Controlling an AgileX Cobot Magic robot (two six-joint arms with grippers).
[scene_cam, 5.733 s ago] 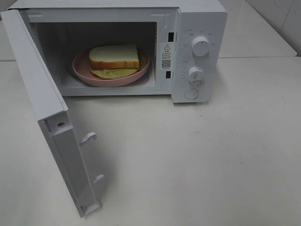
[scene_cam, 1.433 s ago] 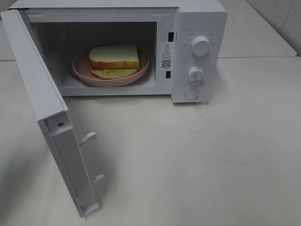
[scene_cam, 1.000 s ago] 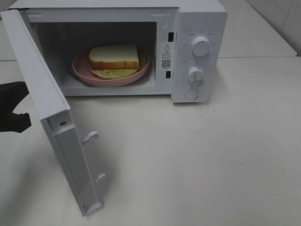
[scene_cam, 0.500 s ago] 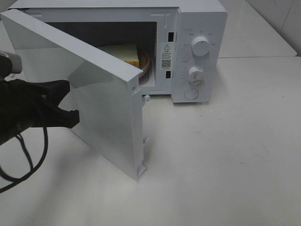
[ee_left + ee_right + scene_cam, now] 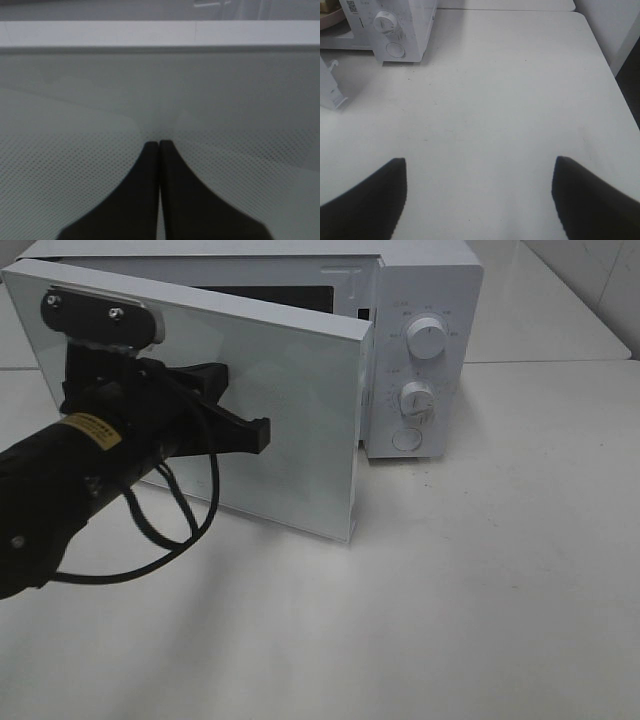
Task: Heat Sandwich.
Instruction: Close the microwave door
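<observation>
Black and wide apart, the jaws of my right gripper (image 5: 480, 161) hang empty over the white table (image 5: 520, 75). My left gripper (image 5: 262, 435) has its jaws pressed together, tips against the outer face of the door (image 5: 300, 390), which stands partly ajar. Beyond it, the door hides the microwave (image 5: 425, 300) cavity, so I cannot see the sandwich.

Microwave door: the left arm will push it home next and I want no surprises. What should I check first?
1. Left fingers shut, tips on door: ok.
2. Door latched: not ok, ajar.
3. Sandwich inside: cannot tell, door hides it.
4. Right fingers clear of the door's swing: ok, open over the table.
5. Knobs unobstructed: ok.
</observation>
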